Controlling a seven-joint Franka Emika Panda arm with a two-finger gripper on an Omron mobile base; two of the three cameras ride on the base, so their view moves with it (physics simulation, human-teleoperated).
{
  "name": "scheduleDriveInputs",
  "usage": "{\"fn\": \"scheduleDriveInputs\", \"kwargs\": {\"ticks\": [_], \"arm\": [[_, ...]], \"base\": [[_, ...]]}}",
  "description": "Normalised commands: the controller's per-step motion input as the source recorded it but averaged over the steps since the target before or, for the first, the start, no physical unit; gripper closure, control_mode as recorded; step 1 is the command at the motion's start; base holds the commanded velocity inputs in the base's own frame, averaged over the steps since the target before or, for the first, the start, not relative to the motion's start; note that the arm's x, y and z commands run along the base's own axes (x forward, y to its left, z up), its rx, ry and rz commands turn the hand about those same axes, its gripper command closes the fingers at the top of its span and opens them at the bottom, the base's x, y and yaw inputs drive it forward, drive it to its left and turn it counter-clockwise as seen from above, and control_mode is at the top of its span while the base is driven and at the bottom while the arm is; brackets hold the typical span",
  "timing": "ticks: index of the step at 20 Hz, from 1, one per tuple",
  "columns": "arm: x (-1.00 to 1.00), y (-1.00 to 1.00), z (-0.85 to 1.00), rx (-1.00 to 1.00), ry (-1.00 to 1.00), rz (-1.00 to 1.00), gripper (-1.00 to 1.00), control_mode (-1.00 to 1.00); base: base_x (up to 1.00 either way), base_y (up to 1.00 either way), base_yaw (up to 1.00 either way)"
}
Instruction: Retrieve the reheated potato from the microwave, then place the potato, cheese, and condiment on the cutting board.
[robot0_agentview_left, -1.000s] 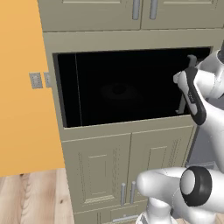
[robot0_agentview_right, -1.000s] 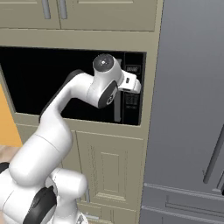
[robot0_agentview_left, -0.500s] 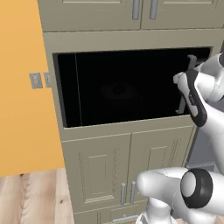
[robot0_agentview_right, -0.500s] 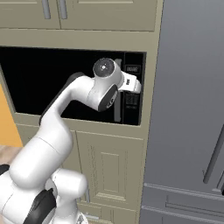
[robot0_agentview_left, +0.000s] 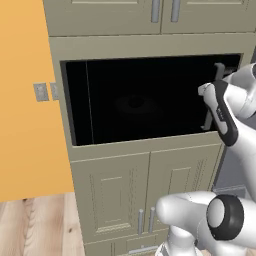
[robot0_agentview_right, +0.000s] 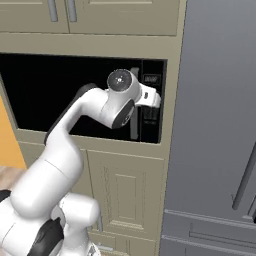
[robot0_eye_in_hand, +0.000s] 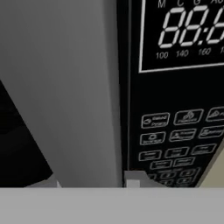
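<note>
The hand (robot0_eye_in_hand: 92, 181) is closed on the grey bar handle (robot0_eye_in_hand: 70, 87) of the microwave (robot0_agentview_left: 145, 100); in the hand view the bar fills the space directly above the two tips, with the control panel (robot0_eye_in_hand: 179, 96) just beside it to the right. The step in hand is judged to be opening the door so that the potato can be reached.

For this to be done well, the grip should be kept square on the bar and the pull should be led along the arc of the door, not straight back, since the hinge is taken to sit at the far left edge of the door. A straight pull would be likely to drag the tips off the bar. The wrist should be allowed to turn as the door swings.

Farther off, in the left base view, the dark glass door (robot0_agentview_left: 140, 102) is seen shut and flush with the beige cabinets (robot0_agentview_left: 115, 195). The potato is judged to lie behind that glass, beyond and to the left of the hand; it cannot be made out through the dark door.
</note>
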Motion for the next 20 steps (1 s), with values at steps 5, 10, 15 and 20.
{"fn": "scheduleDriveInputs", "kwargs": {"ticks": [5, 10, 15, 20], "arm": [[-0.35, 0.46, -0.19, 0.0, -0.05, 0.0, 1.0, -1.0], [-0.75, 0.39, -0.09, 0.0, -0.13, 0.01, 1.0, -1.0], [-0.84, 0.31, -0.01, 0.0, -0.07, 0.0, 1.0, -1.0], [-0.8, 0.24, 0.02, 0.0, 0.04, 0.0, 1.0, -1.0]], "base": [[0.0, 0.0, 0.0], [0.0, 0.0, 0.0], [0.0, 0.0, 0.0], [0.0, 0.0, 0.0]]}}
